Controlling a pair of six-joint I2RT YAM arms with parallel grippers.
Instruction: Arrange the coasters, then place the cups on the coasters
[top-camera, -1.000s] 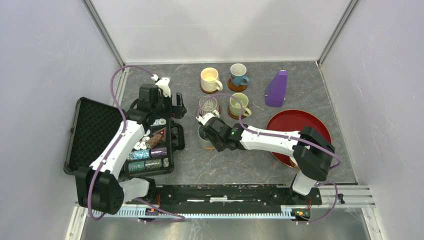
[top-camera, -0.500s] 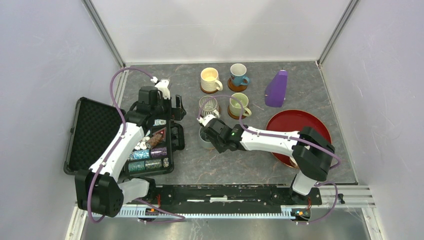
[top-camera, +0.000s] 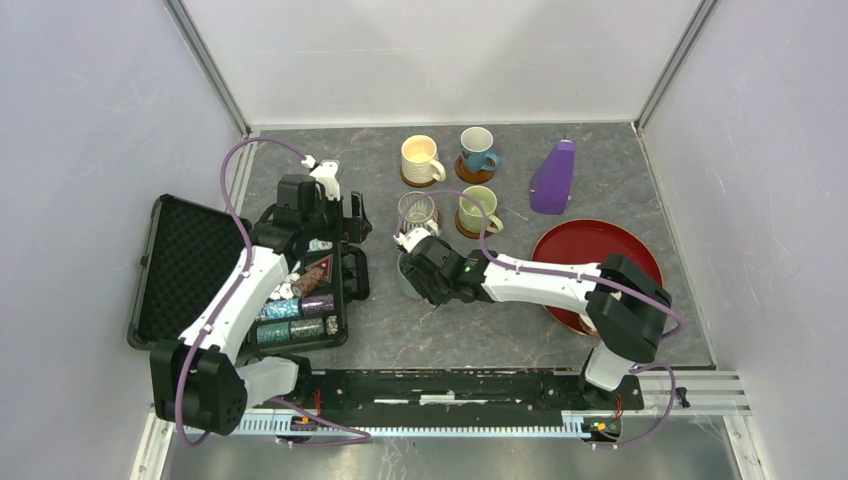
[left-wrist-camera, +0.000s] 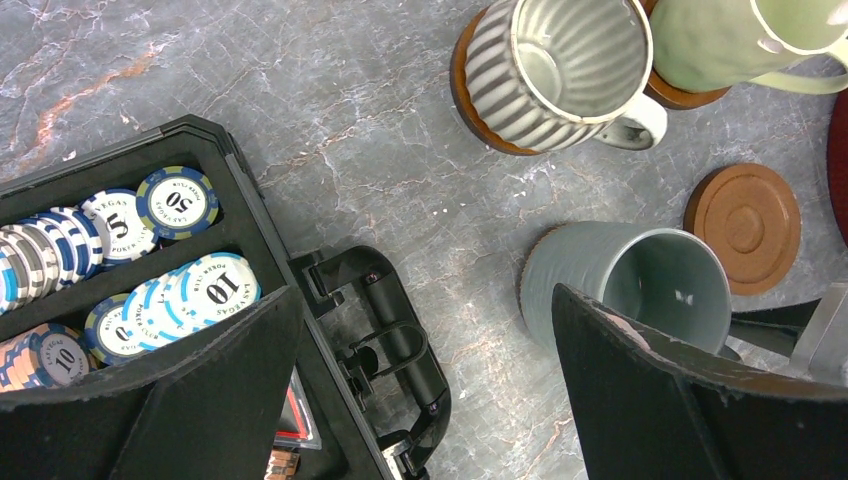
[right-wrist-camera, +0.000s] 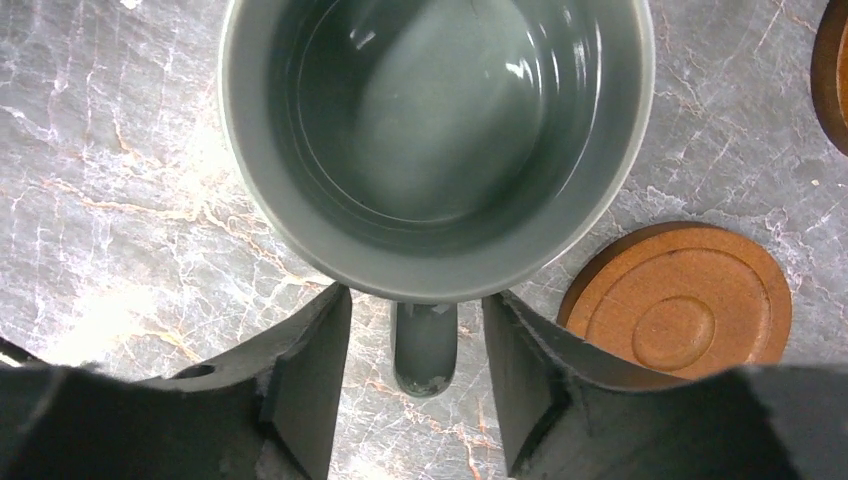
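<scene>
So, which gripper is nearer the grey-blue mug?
Right. The right gripper straddles the grey-blue mug at its handle, jaws apart; the left gripper hovers further off, above the poker chip case edge.

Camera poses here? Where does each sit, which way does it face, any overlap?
Top external: above and behind the bases, looking down on the table; left arm and right arm show.
Left wrist: faces down at chip case and grey-blue mug; own fingers at bottom.
Right wrist: straight down into the grey-blue mug; fingers flank its handle.
Shared: both wrist views show the mug and bare coaster.
</scene>
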